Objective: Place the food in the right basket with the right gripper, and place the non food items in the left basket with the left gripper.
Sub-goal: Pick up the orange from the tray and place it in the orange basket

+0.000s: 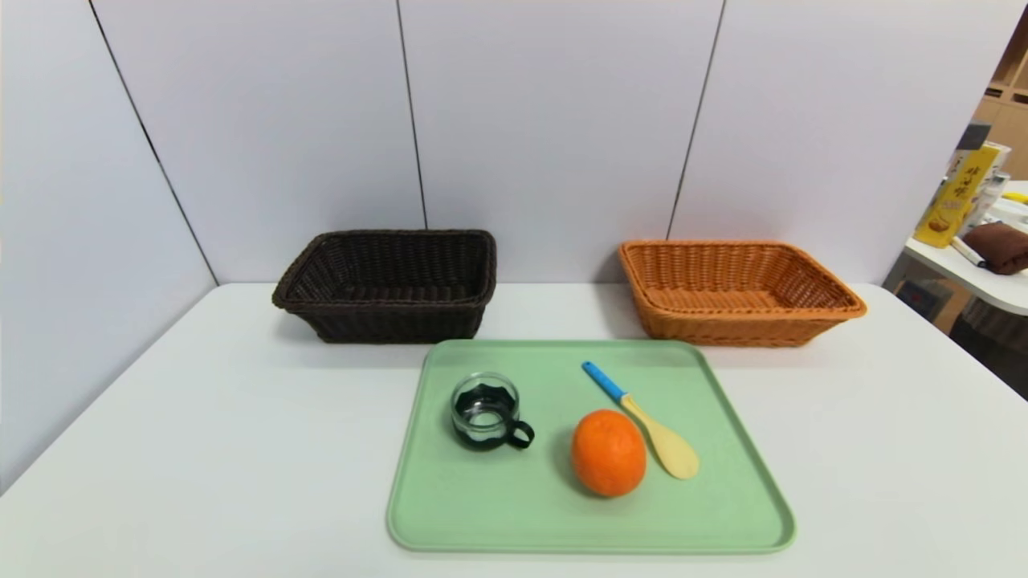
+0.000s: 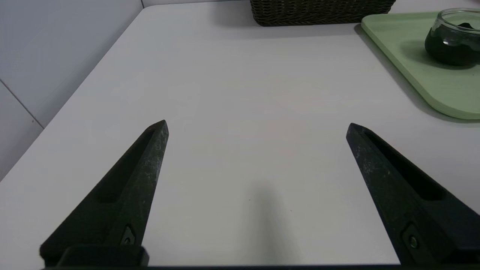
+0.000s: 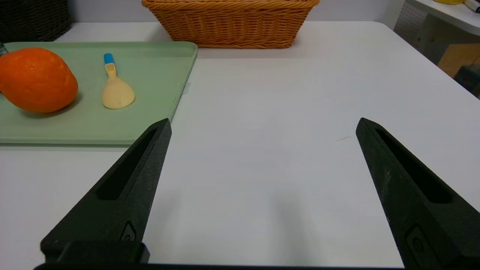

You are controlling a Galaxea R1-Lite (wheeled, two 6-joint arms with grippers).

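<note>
An orange fruit (image 1: 608,453) (image 3: 36,79) lies on a green tray (image 1: 498,514), with a beige spoon with a blue handle (image 1: 642,420) (image 3: 115,90) just right of it and a small glass cup with a black base and handle (image 1: 486,411) (image 2: 453,37) to its left. The dark brown left basket (image 1: 388,285) (image 2: 318,13) and the orange-tan right basket (image 1: 735,291) (image 3: 230,23) stand behind the tray, both empty. My left gripper (image 2: 257,127) hangs open over bare table left of the tray. My right gripper (image 3: 263,125) hangs open over bare table right of the tray. Neither arm shows in the head view.
The white table (image 1: 201,433) is bounded by grey wall panels (image 1: 554,120) at the back and left. A side table (image 1: 976,273) with a yellow box (image 1: 956,197) and a brown cloth stands off to the right, past the table's edge.
</note>
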